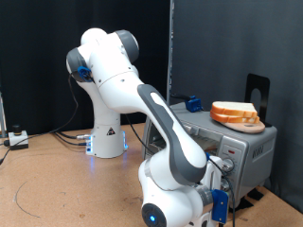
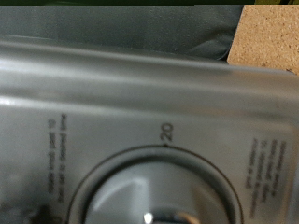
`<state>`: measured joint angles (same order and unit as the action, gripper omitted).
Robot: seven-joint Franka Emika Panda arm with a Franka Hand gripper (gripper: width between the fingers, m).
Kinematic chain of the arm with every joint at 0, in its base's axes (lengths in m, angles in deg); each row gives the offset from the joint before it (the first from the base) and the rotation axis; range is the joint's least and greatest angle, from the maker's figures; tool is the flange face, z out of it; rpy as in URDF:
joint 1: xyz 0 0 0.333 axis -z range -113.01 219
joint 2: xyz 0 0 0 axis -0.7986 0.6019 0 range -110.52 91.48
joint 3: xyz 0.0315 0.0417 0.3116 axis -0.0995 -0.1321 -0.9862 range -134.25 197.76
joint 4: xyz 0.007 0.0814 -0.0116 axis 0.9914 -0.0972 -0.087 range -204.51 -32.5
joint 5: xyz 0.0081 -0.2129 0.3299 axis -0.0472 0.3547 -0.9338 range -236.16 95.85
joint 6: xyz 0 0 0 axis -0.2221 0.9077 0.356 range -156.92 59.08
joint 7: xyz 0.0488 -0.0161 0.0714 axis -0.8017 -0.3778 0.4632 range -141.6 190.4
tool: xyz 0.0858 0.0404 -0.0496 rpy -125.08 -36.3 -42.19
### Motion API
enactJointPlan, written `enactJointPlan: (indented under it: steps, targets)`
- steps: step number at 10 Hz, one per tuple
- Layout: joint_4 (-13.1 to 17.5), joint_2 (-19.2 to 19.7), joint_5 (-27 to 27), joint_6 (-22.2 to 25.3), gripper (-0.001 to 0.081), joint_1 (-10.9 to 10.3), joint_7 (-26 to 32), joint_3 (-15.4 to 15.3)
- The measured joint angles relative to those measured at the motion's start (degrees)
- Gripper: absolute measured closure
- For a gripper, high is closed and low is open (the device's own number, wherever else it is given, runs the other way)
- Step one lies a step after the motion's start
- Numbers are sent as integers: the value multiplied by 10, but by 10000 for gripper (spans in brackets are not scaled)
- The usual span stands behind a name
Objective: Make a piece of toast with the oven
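A white arm (image 1: 133,95) fills the centre of the exterior view, bending down to the lower right against the front of the oven (image 1: 227,142). The oven sits on the table (image 1: 47,180) at the right edge. Two slices of bread lie on its roof, upper right. The wrist view shows a timer knob (image 2: 149,191) close up. I cannot tell the end effector's opening; its fingers are hidden.

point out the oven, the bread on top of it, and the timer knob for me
oven (image 1: 248,151): exterior view, on its grey side panel.
bread (image 1: 234,113): exterior view, on the stacked slices' crust edge.
timer knob (image 2: 154,196): wrist view, on the knob's round grey face.
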<state>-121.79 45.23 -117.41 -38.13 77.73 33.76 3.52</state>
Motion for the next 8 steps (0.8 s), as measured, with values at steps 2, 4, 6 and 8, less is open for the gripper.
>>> enactJointPlan:
  steps: [2,4,6,8]
  targets:
    - [5,2,-3,4,248,-1,-2,-3]
    - [5,2,-4,6,479,-1,-5,-3]
    - [5,3,-4,6,479,-1,-7,-3]
    - [6,3,-5,7,479,-1,-8,-3]
